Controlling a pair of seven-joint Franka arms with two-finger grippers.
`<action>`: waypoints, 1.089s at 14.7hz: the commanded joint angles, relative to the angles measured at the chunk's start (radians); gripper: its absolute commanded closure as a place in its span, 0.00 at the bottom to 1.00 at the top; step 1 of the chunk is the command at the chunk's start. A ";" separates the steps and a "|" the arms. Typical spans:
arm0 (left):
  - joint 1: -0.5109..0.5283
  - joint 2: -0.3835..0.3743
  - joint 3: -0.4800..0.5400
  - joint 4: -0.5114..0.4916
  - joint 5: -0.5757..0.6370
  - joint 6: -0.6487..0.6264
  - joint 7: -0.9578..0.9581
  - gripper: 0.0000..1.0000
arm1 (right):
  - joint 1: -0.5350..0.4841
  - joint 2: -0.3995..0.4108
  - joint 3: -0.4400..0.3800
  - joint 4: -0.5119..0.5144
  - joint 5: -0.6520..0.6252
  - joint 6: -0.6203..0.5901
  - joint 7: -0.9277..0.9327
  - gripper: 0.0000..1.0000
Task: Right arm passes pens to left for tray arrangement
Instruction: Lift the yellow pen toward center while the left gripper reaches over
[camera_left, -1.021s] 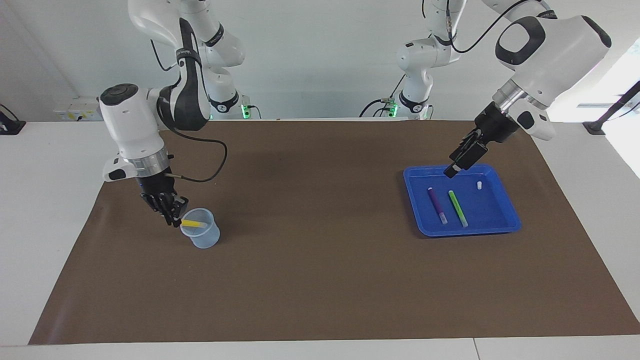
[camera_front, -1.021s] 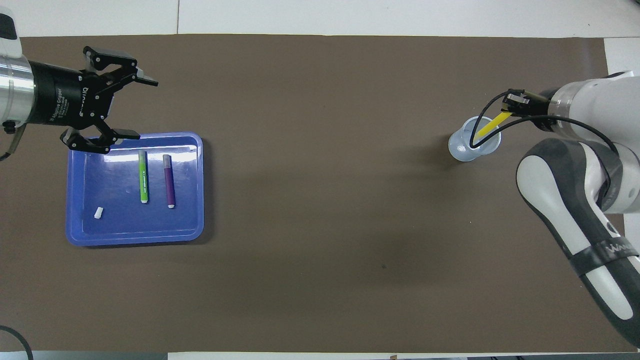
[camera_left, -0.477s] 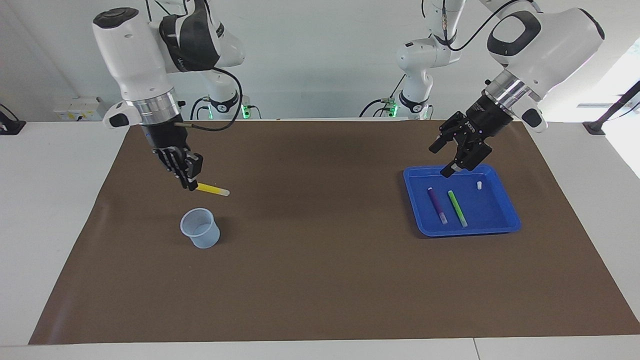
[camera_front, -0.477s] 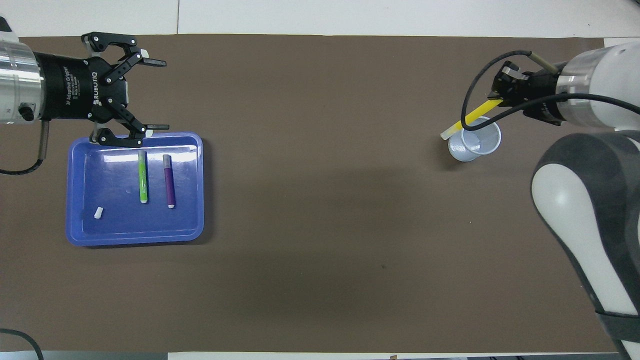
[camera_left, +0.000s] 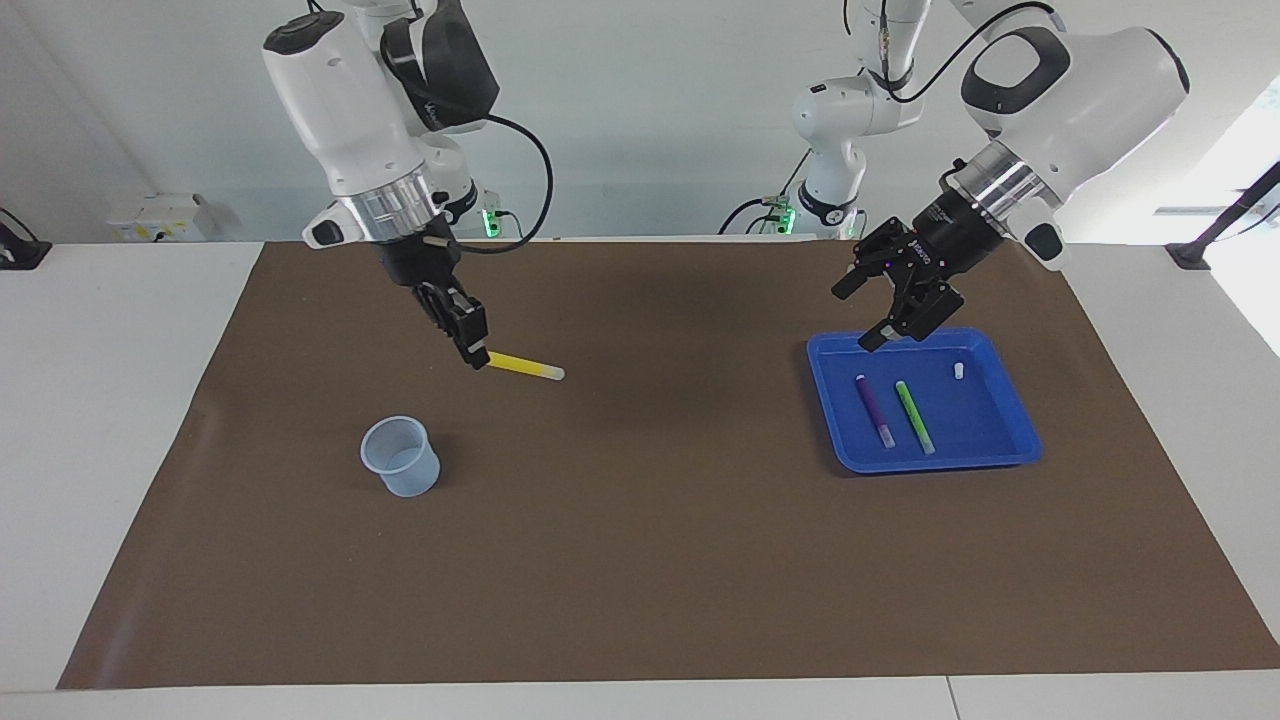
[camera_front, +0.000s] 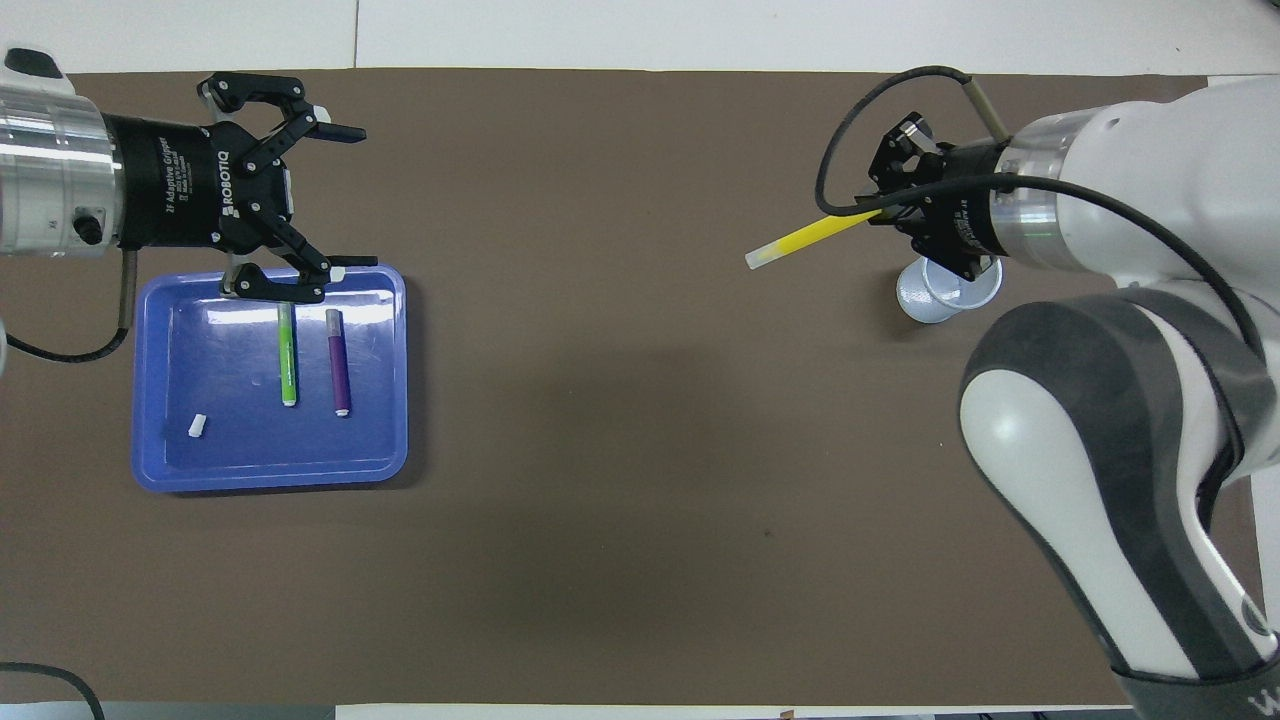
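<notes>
My right gripper is shut on one end of the yellow pen. It holds the pen level in the air above the brown mat, pale tip pointing toward the left arm's end. The purple pen and the green pen lie side by side in the blue tray. My left gripper hangs open over the tray's edge farthest from the robots' bases, nothing between its fingers.
A small translucent cup stands on the mat at the right arm's end. A tiny white cap piece lies in the tray. The brown mat covers the table between cup and tray.
The right gripper lifted the yellow pen out of the cup and carried it up and toward the table's middle. The left gripper turned and moved a little away from the tray toward the middle.
</notes>
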 joint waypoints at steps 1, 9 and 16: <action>-0.085 -0.047 0.010 -0.056 -0.014 0.074 -0.122 0.00 | -0.005 0.039 0.071 0.077 0.016 0.002 0.208 1.00; -0.274 -0.041 0.011 -0.048 0.351 0.183 -0.530 0.00 | 0.013 0.041 0.222 0.088 0.001 0.006 0.386 1.00; -0.285 -0.036 0.010 -0.057 0.449 0.211 -0.584 0.03 | 0.015 0.041 0.232 0.086 -0.004 0.006 0.386 1.00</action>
